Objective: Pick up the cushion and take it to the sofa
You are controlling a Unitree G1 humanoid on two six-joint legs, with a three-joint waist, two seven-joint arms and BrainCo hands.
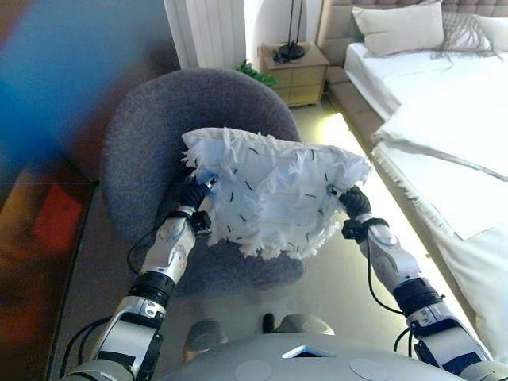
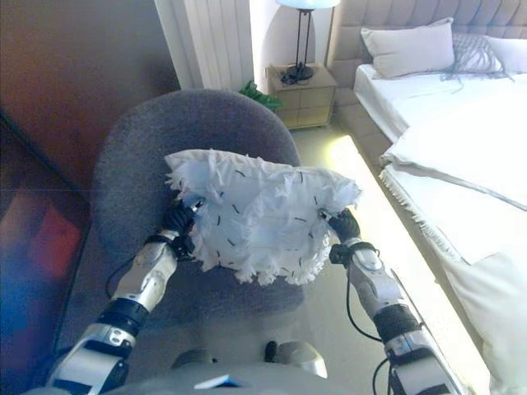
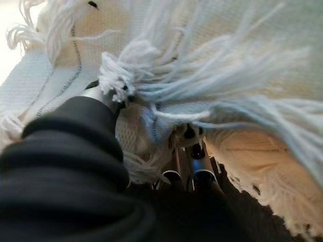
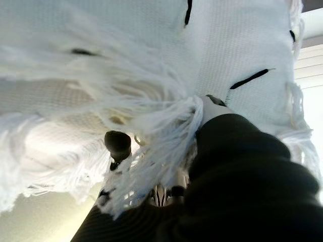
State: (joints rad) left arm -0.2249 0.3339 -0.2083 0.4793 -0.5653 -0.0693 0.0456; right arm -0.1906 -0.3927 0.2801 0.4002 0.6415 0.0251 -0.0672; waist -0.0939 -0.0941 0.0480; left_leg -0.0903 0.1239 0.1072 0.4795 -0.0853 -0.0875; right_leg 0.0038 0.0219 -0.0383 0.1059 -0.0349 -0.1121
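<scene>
The fringed white cushion (image 1: 274,198) is held clear above the grey armchair (image 1: 143,143), clamped between the left hand (image 1: 194,193) and the right hand (image 1: 352,200). Each hand's fingers (image 3: 194,169) curl into the fringe at an opposite edge, so the soft cushion cannot sag out.

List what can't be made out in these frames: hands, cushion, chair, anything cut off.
- Left hand: fingers mostly buried in the fringed white cushion; left wrist view shows only fringe over them.
- Right hand: the same, cushion fringe covers its fingers in the right wrist view.
- Grey armchair seat: only partly hidden under the cushion in both eye views.
- Left eye view, left edge: blurred blue patch.
- No sofa shows.
</scene>
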